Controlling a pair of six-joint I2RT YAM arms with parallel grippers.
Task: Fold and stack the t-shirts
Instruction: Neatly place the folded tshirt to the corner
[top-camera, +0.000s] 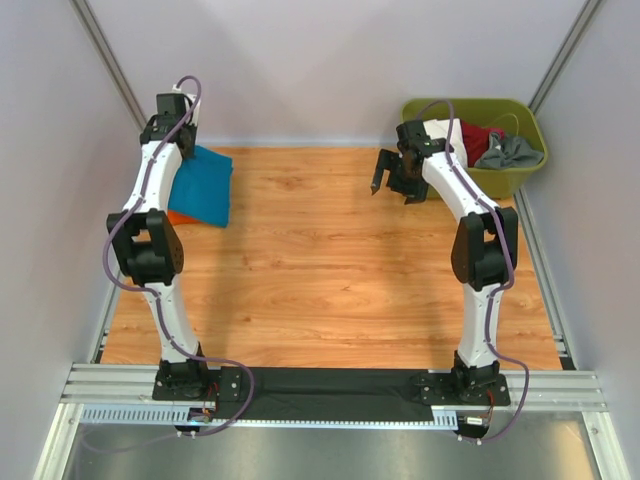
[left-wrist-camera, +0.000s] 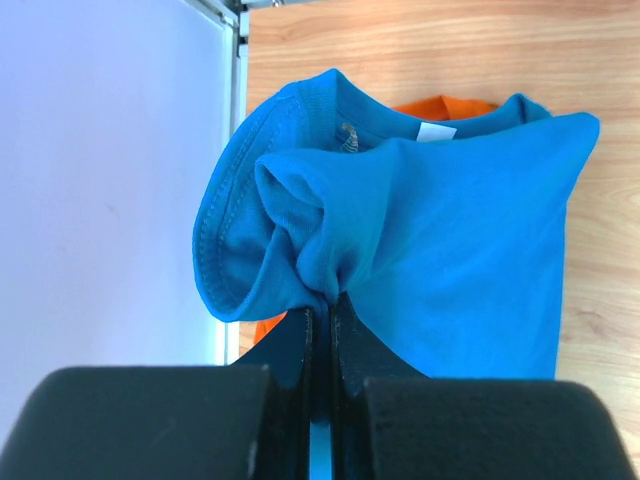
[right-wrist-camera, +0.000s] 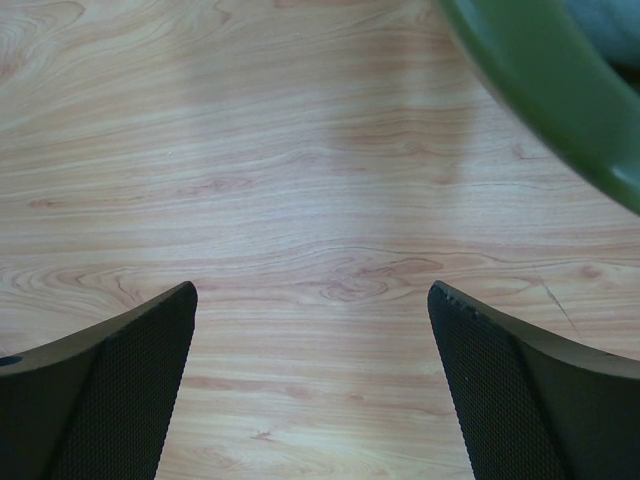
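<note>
- Left wrist view: a bunched fold of the teal t-shirt (left-wrist-camera: 470, 250) is seen pinched at the very tips of the left gripper (left-wrist-camera: 322, 300). The step in hand is judged to be the settling of this shirt onto the stack.
- The bunch is best lowered and smoothed flat rather than dropped, so that no lump is left at the near edge. Release is best made only once the cloth is resting on the pile.
- Beyond the pinch, the orange t-shirt (left-wrist-camera: 445, 105) is seen lying under the teal one, showing at the collar end and at the near left. The edges are to be kept lined up with it.
- The stack is found at the far left corner of the table (top-camera: 330, 260), just beside the wall (left-wrist-camera: 100, 180).
- Left fingers: pressed together on teal cloth, with nothing else held.
- Right gripper (right-wrist-camera: 311, 295): fingers are spread wide over bare wood, with nothing held or touched. The green tub (right-wrist-camera: 540, 90) is noted just beyond.
</note>
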